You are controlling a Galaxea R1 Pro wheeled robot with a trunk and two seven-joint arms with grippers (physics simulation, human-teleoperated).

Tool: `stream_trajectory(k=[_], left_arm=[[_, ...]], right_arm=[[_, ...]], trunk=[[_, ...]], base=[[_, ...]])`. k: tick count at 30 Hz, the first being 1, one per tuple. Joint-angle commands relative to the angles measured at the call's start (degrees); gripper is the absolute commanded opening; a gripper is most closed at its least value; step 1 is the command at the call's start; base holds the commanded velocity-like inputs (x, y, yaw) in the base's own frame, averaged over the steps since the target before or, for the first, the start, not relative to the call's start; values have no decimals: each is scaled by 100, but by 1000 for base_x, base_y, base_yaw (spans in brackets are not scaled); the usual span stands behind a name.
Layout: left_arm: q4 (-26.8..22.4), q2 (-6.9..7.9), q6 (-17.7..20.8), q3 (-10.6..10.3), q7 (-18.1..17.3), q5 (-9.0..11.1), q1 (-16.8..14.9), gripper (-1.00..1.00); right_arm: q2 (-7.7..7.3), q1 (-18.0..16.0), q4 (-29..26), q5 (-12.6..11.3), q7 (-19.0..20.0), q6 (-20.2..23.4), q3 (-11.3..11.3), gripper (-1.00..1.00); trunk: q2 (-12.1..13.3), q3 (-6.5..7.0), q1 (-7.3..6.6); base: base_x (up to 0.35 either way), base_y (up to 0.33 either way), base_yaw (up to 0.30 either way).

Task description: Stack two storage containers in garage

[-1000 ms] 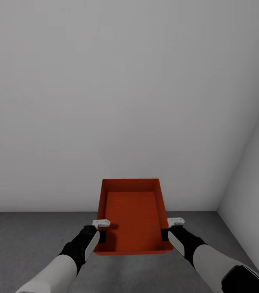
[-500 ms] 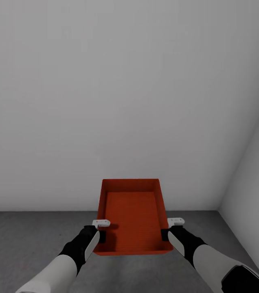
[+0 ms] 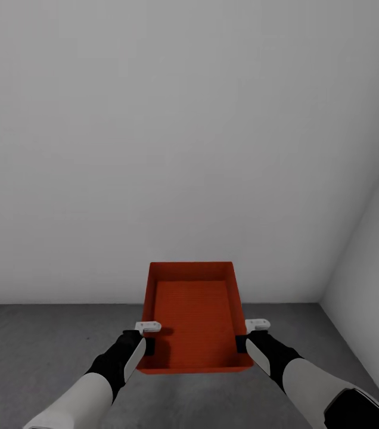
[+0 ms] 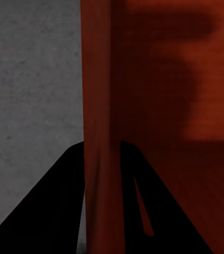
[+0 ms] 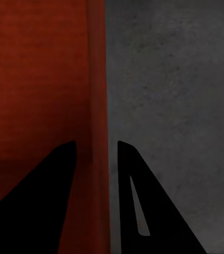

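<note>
One red-orange storage container (image 3: 193,322) hangs in front of me over the dark grey concrete floor (image 3: 40,345) of the garage, empty and open at the top. My left gripper (image 3: 148,345) is shut on its left wall (image 4: 99,116), one finger inside and one outside. On the opposite side my right gripper (image 3: 241,343) has its fingers around the right wall (image 5: 97,106) but not closed on it. Both dark fingertips (image 4: 59,206) straddle the thin rim in the wrist views.
A plain pale grey wall (image 3: 171,149) stands straight ahead. A second pale wall (image 3: 374,256) meets it at a corner on the right. Concrete floor (image 5: 170,106) spreads on both sides below the container.
The view has tipped very slightly, so the floor line sits a touch higher. The container and both grippers hold the same pose.
</note>
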Motion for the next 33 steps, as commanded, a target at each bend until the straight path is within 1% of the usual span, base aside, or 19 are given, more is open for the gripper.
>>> stream_trajectory(k=[1,33], left_arm=[[-4,13,17,-56,97,168,-5,-100],[-4,13,17,-55,97,168,-6,-100]], right_arm=[[-88,-6,-29,-80,-97,14,99,-100],[-88,-6,-23,-80,-97,24,99,-100]], trunk=[[-47,-35,23],[-1331,-905,726]], base=[[0,0,0],[0,0,0]])
